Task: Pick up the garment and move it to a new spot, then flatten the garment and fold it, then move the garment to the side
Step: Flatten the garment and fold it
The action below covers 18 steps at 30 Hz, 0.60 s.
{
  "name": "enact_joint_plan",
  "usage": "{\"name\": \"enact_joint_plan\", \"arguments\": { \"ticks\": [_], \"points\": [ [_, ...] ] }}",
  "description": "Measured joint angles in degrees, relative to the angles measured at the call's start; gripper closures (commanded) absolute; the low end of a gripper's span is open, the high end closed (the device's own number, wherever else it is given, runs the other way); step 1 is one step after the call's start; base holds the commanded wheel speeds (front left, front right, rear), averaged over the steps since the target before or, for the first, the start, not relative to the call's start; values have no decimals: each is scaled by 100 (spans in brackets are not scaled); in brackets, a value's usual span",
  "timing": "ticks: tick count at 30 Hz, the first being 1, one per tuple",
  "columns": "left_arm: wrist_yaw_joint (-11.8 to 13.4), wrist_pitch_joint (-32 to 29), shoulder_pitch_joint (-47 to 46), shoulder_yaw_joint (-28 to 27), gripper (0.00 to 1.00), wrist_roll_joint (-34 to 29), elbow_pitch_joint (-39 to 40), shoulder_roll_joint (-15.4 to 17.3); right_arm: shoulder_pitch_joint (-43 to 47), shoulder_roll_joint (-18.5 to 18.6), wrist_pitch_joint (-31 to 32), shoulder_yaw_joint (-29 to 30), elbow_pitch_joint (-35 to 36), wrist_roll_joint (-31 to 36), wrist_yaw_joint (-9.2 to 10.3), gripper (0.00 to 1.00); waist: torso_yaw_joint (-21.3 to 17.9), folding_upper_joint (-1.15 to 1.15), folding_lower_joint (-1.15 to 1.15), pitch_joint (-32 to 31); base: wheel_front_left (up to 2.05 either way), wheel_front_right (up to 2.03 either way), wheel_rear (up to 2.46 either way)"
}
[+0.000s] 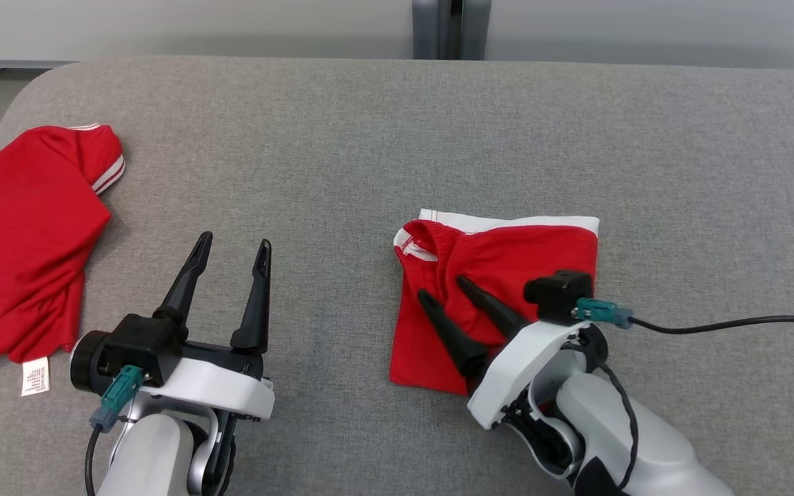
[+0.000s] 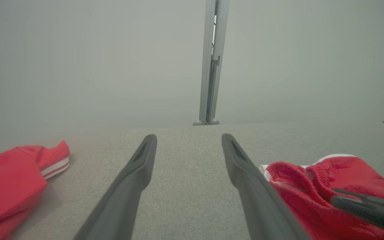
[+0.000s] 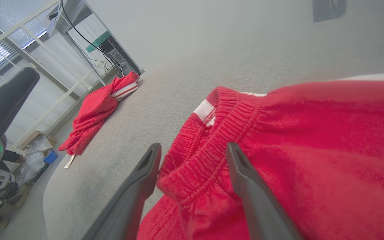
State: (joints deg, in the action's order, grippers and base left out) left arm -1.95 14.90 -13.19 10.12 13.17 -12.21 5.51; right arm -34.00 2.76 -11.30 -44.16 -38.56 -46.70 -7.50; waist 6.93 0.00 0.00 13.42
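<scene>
Both wide open and empty, the left gripper (image 1: 231, 249) hovers while the right gripper (image 1: 445, 288) straddles the limp, light, folded red fabric garment's (image 1: 521, 255) elastic waistband (image 3: 212, 143), likely its surest hold.

Left gripper (image 1: 236, 239), right gripper (image 1: 442, 286): long tapered black fingers (image 1: 253, 303); black wrist blocks (image 1: 142, 341); teal plugs (image 1: 121, 389); black cables (image 1: 735, 322); white forearm shells (image 1: 149, 448).

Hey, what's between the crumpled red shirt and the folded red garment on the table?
In the head view, the open left gripper stands between the shirt and the folded garment, over bare grey table.
</scene>
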Motion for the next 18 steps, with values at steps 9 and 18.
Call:
{"name": "enact_joint_plan", "arguments": {
  "ticks": [9,18],
  "points": [
    [-26,0,-31,-51,0,-69,-25,-7,-131,-7,-91,-1163,104,-598,0,0,-109,0,0,43,0,0,0],
    [0,0,-8,-199,0,-73,-36,-18,-339,-3,-360,-558,-24,-246,0,0,-303,0,0,-80,0,0,0]
  ]
}}
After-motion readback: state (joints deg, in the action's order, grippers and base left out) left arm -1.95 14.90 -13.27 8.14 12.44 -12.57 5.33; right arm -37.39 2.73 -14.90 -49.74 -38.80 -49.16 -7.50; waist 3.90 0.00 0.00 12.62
